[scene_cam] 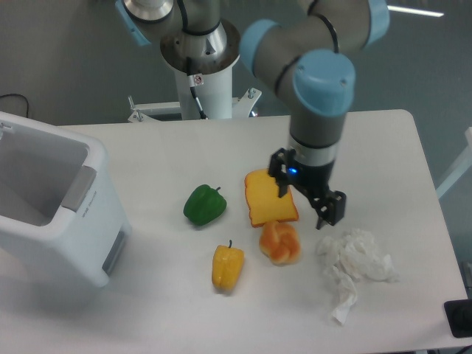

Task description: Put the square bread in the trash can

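Observation:
The square bread (267, 198) is a yellow-orange slice lying flat near the middle of the table. My gripper (305, 199) hangs just right of it, fingers apart and empty, with one finger (282, 181) at the slice's right edge and the other (330, 209) farther right. The trash can (55, 221), a large white boxy bin, stands at the left edge of the table with its top open.
A green pepper (205, 204) lies left of the bread. A yellow pepper (227, 267) and an orange bun-like piece (280, 243) sit below it. Crumpled white paper (354, 268) lies at the right. The arm's base column (199, 66) stands behind the table.

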You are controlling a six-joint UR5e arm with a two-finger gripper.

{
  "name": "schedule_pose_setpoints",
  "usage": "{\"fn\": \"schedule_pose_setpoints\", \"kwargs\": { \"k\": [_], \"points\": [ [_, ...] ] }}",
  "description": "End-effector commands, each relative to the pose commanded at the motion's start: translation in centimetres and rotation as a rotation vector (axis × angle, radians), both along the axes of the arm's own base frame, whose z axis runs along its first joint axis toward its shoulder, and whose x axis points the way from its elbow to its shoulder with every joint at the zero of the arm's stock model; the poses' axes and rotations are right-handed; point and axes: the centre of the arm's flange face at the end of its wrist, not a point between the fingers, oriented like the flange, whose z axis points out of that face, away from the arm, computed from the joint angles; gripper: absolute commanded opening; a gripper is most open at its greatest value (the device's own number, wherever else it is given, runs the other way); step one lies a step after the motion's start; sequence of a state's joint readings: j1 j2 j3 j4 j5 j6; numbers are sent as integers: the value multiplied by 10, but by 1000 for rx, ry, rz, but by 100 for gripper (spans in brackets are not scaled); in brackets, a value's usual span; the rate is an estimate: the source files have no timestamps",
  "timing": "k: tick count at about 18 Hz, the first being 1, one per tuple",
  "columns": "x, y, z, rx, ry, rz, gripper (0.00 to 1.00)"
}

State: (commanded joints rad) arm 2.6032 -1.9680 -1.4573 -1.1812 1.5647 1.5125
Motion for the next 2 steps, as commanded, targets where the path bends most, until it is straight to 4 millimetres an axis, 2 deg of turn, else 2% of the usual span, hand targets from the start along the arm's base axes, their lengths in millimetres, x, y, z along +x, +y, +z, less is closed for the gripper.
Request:
{"fn": "schedule_pose_setpoints", "kwargs": {
  "k": [2],
  "points": [
    [-2, 6, -7, 4, 3, -5, 100]
  ]
}}
